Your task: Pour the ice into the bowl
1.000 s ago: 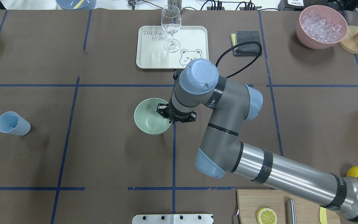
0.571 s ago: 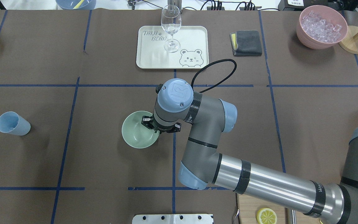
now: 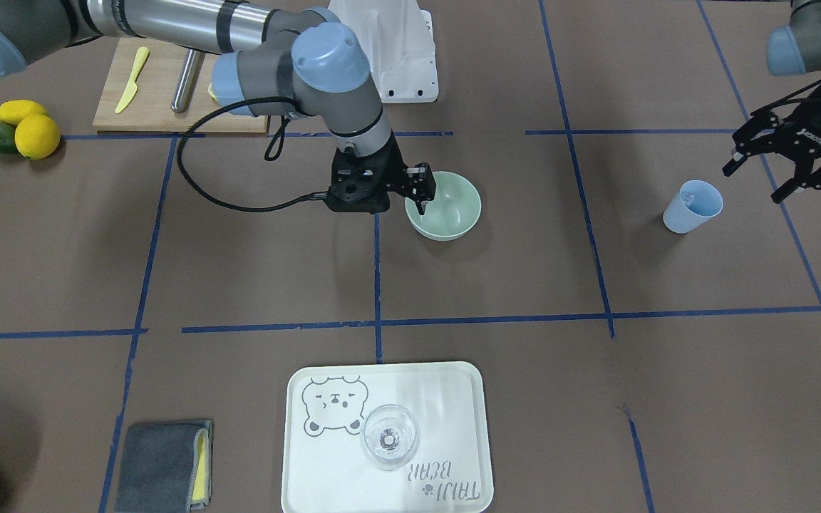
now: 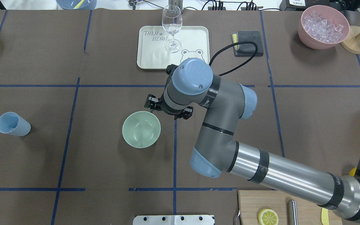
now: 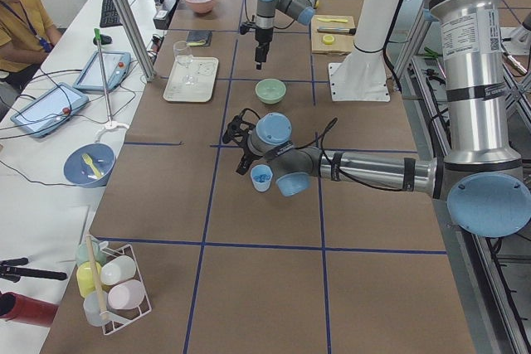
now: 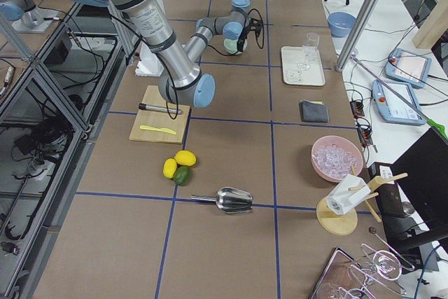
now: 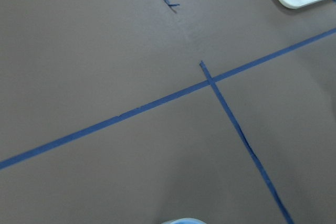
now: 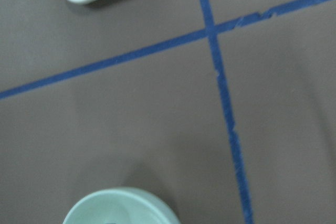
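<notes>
The mint-green bowl (image 4: 141,129) stands empty near the table's middle; it also shows in the front view (image 3: 453,214) and at the bottom of the right wrist view (image 8: 118,208). My right gripper (image 4: 168,107) is open and hangs just beyond the bowl's far-right rim, apart from it (image 3: 421,199). The blue cup (image 4: 12,124) stands upright at the left. I cannot make out what it holds. My left gripper (image 3: 751,186) is open and empty, raised beside the cup (image 3: 693,206). Clear ice cubes (image 4: 323,26) fill the pink container at the back right.
A white tray (image 4: 144,62) with a wine glass (image 4: 172,28) lies behind the bowl. A grey cloth (image 4: 248,42) lies to its right. A cutting board (image 4: 252,203) with a lemon slice is at the front right. Lemons (image 3: 18,128) and a metal scoop (image 6: 234,201) lie further right.
My right gripper dragged the bowl left and nearer by its rim, then let go and drew back toward the tray. My left gripper has come into view at the left edge.
</notes>
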Controlling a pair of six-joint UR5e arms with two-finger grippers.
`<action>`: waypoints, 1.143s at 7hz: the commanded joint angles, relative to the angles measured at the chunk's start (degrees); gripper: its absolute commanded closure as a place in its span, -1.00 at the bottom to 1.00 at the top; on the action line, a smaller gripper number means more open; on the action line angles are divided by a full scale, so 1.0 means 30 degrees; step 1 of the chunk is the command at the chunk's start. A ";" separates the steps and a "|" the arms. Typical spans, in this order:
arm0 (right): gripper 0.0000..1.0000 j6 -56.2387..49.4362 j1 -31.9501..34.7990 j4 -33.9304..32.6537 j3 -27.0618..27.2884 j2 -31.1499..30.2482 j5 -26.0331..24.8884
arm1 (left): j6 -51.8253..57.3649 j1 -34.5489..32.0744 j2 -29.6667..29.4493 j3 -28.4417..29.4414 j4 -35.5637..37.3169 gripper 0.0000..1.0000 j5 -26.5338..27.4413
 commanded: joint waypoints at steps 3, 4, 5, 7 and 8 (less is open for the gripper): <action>-1.00 -0.1588 0.2849 0.0173 0.3017 -0.4099 0.1229 | -0.6465 0.8006 0.4729 -0.2205 -0.3726 -1.00 1.2147; -1.00 -0.1588 0.2821 0.0173 0.3046 -0.4099 0.1199 | -0.8425 1.0325 0.5175 -0.2208 -0.4283 -1.00 1.5056; -1.00 -0.1588 0.2792 0.0173 0.2989 -0.4128 0.1141 | -0.9025 1.2233 0.5528 -0.2179 -0.4289 -1.00 1.8507; -1.00 -0.1588 0.2762 0.0173 0.2959 -0.4099 0.1140 | -1.1563 1.5018 0.5736 -0.2005 -0.4290 -1.00 2.3955; -1.00 -0.1588 0.2762 0.0144 0.2959 -0.4070 0.1140 | -1.2623 1.6747 0.5766 -0.1307 -0.4144 -1.00 2.7152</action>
